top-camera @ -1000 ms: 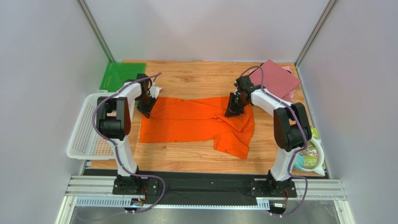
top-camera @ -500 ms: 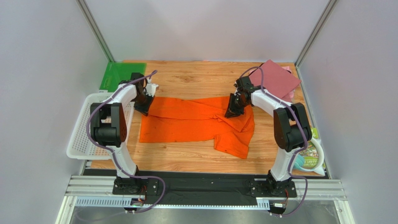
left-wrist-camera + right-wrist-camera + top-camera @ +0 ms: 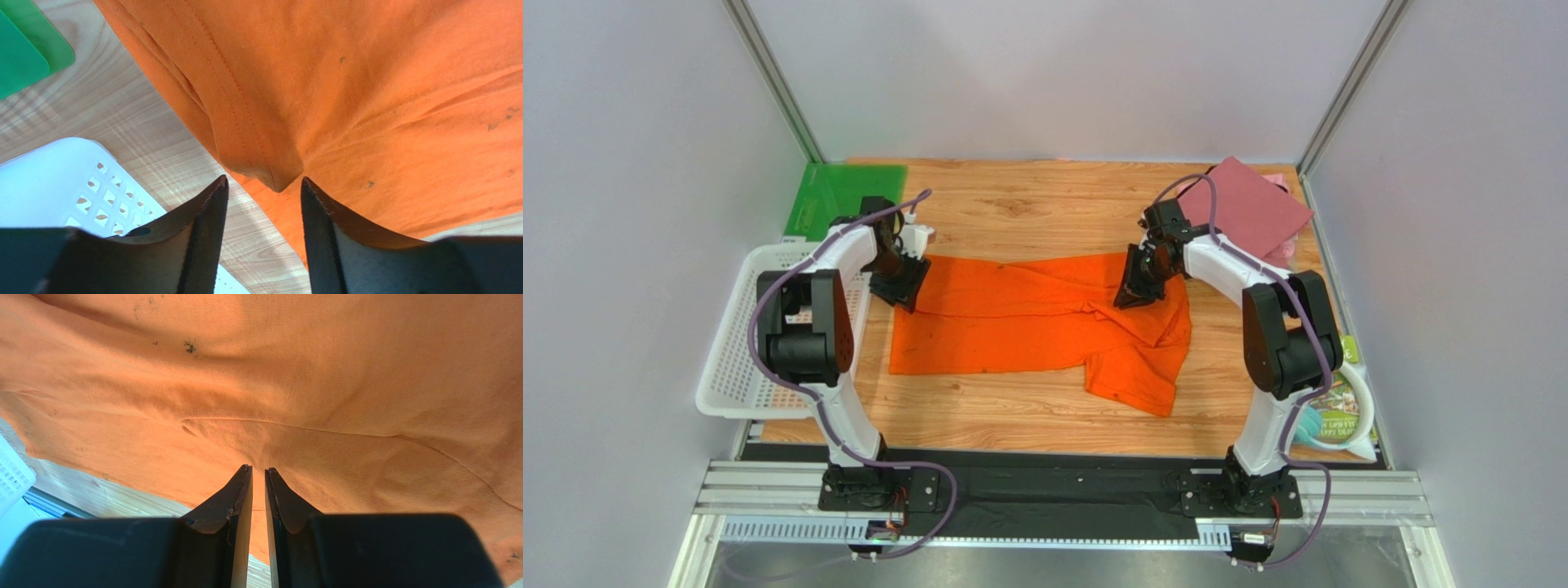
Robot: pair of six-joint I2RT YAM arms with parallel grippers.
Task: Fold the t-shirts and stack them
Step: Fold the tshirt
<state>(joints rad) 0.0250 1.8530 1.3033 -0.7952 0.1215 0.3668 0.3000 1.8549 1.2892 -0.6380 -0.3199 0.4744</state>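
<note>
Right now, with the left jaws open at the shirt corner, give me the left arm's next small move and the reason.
Probably ease the left gripper forward slightly and close it. Its jaws stand open with a corner of the orange t-shirt just between the tips, not yet pinched, while the right gripper looks shut on the cloth.

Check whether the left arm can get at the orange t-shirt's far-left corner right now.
Probably yes. The left gripper is open, and the hemmed corner of the orange t-shirt pokes between its fingers. Nothing lies between them; the white basket sits off to one side.
</note>
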